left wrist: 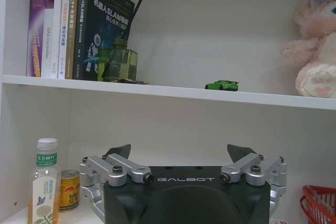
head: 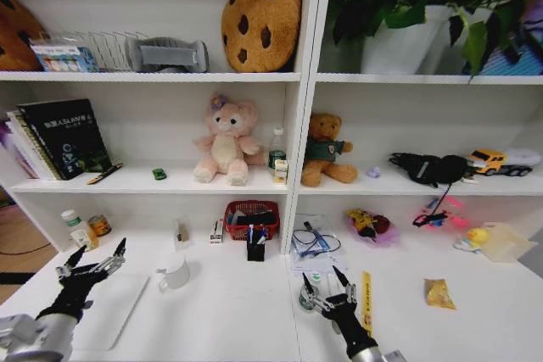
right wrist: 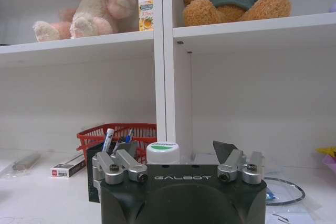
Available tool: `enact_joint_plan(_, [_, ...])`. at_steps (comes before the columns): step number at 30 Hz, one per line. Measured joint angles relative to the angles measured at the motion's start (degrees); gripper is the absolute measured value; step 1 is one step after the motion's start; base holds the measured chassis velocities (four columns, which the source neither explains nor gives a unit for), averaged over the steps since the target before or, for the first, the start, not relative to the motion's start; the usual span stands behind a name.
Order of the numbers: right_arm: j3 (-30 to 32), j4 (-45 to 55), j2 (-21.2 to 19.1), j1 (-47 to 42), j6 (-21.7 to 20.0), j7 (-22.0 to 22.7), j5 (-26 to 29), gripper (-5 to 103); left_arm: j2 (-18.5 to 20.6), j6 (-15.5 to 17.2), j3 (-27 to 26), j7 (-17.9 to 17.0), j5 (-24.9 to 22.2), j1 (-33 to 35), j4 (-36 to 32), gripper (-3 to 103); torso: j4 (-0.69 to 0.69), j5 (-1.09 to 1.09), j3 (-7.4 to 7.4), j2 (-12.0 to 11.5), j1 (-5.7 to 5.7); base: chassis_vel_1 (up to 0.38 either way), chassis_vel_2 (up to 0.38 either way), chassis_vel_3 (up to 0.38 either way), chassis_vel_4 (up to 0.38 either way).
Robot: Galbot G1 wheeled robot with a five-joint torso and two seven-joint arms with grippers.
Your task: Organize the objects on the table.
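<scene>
Table [head: 246,311] is the biggest thing here, long and white, and lots of small stuff sits on it. A closed silver laptop [head: 114,311] lies flat near the left front. A white mug [head: 175,273] stands just beside it. At the back, by the wall, a red basket [head: 252,214] holds dark things, and a black pen holder [head: 255,248] stands in front of it. To the right lie some cables [head: 316,242], a yellow strip [head: 366,301] and a small snack bag [head: 439,293]. A tea bottle [head: 75,228] and a can [head: 100,225] stand at the far left.

The tiny green toy car [head: 159,174] is up on the shelf [head: 153,182], not on the table, well apart from a pink plush bunny [head: 225,142]. A pen [head: 104,174] lies on that shelf too, next to the books [head: 59,137].

The left gripper [head: 96,258] hangs over the laptop with its jaws wide apart, holding nothing. The right gripper [head: 322,286] hangs low over the table, close to a jar with a white lid [right wrist: 162,152]. Its jaws are apart too, and empty.

I think the tidy-up has hardly begun. Things lie all over, and nothing is being carried.
</scene>
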Motion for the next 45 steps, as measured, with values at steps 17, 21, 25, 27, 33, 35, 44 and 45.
enact_joint_plan(17, [-0.41, 0.59, 0.48, -1.31, -0.07, 0.27, 0.04, 30, 0.0, 0.0, 0.0, 0.0, 0.0, 0.0, 0.0, 100, 0.0, 0.0, 0.0, 0.0, 0.0, 0.0, 0.0, 0.0, 0.0])
enact_joint_plan(21, [-0.12, 1.31, 0.54, -2.06, 0.13, 0.28, -0.14, 30, 0.0, 0.0, 0.0, 0.0, 0.0, 0.0, 0.0, 100, 0.0, 0.0, 0.0, 0.0, 0.0, 0.0, 0.0, 0.0, 0.0])
enact_joint_plan(25, [2.76, 6.61, 1.98, -7.89, 0.77, 1.74, -0.79, 30, 0.0, 0.0, 0.0, 0.0, 0.0, 0.0, 0.0, 100, 0.01, -0.01, 0.0, 0.0, 0.0, 0.0, 0.0, 0.0, 0.0])
enact_joint_plan(27, [4.35, 10.2, 4.09, -12.13, 0.55, 4.04, -1.55, 30, 0.0, 0.0, 0.0, 0.0, 0.0, 0.0, 0.0, 100, 0.0, -0.01, -0.01, 0.0, 0.0, 0.0, 0.0, 0.0, 0.0])
enact_joint_plan(33, [5.38, 16.84, 11.13, -29.19, 8.17, 10.99, -7.82, 30, 0.0, -0.01, 0.0, 0.01, -0.01, 0.0, 0.0, 100, -0.01, -0.01, -0.01, 0.01, 0.0, 0.0, 0.0, 0.0, 0.0])
enact_joint_plan(35, [5.25, 16.85, 11.9, -32.13, 11.2, 12.87, -9.73, 30, 0.01, -0.01, 0.01, 0.02, 0.0, 0.0, 0.0, 100, 0.0, -0.01, -0.01, 0.0, 0.0, 0.0, 0.0, 0.0, 0.0])
enact_joint_plan(44, [5.97, 1.98, 15.66, -33.23, 23.21, 25.64, -15.48, 30, 0.0, -0.01, 0.0, 0.0, 0.0, 0.0, 0.0, 100, 0.0, 0.0, 0.0, 0.0, 0.0, 0.0, 0.0, 0.0, 0.0])
enact_joint_plan(45, [6.05, -0.73, 16.1, -31.79, 23.98, 26.01, -15.23, 30, 0.0, -0.01, 0.0, 0.01, 0.0, 0.0, 0.0, 100, 0.0, 0.01, -0.01, 0.0, -0.01, 0.0, 0.0, 0.0, 0.0])
